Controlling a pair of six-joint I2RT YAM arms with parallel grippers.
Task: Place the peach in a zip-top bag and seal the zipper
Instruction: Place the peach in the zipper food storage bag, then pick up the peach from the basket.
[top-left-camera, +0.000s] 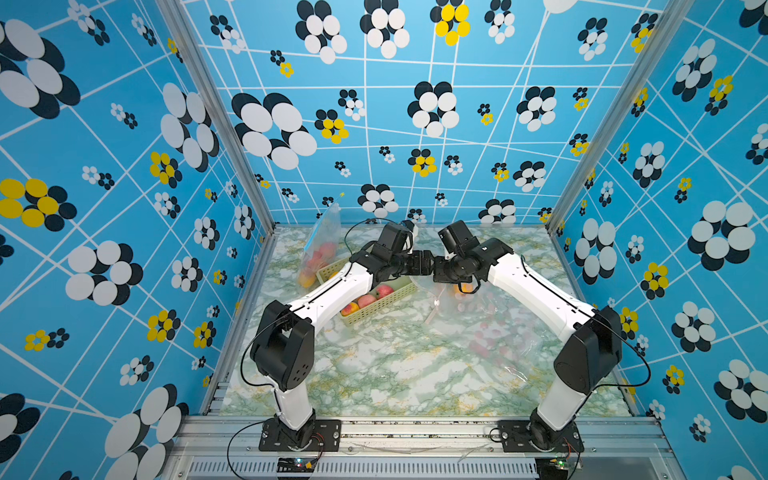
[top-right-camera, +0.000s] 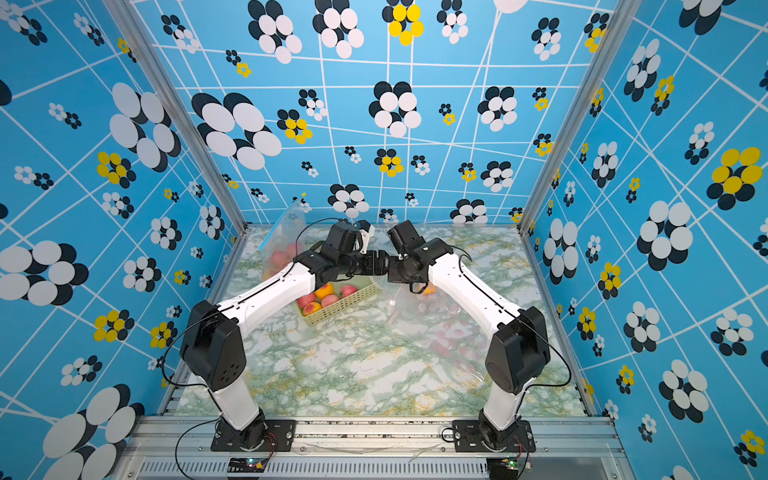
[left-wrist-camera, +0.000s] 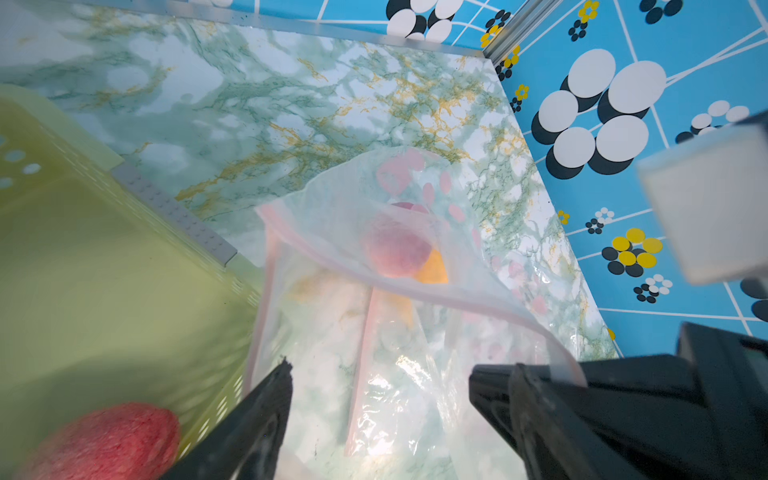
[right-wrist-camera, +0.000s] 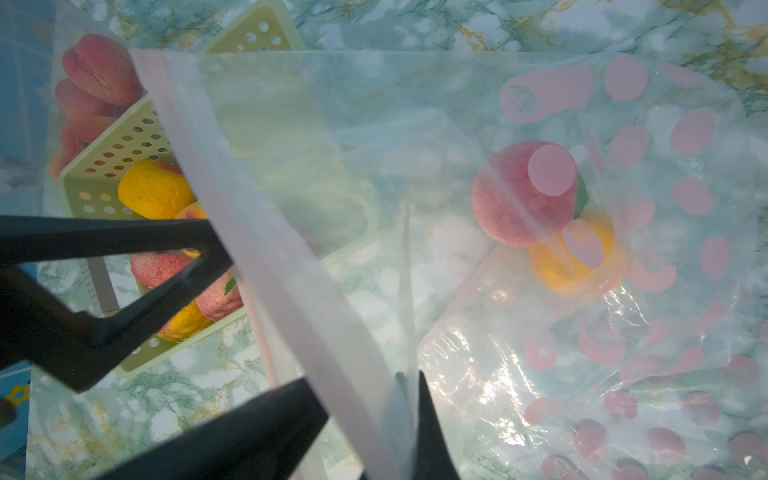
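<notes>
Pinching the zipper strip of the dotted zip-top bag (right-wrist-camera: 415, 124), the right gripper (right-wrist-camera: 409, 399) is clamped on it; the left gripper (left-wrist-camera: 379, 370) gapes beside the mouth. The peach (right-wrist-camera: 503, 212) lies inside, right of the peach basket (right-wrist-camera: 124, 141). Another filled bag (top-left-camera: 322, 241) leans behind the basket. Both top views hide the right gripper's jaws under its arm (top-left-camera: 415, 264).

Marble-print table (top-left-camera: 395, 374), green and white with yellow veins. Directly on it: pale green perforated basket (top-left-camera: 384, 306) left of centre, fruit (top-left-camera: 368, 300) inside. Clear pink-dotted zip-top bag (top-left-camera: 498, 336) just right of the basket, mostly flat, one edge raised off the surface. Second filled bag (top-left-camera: 319, 245) in the back-left corner, seemingly leaning on the back wall (top-left-camera: 291, 178).
</notes>
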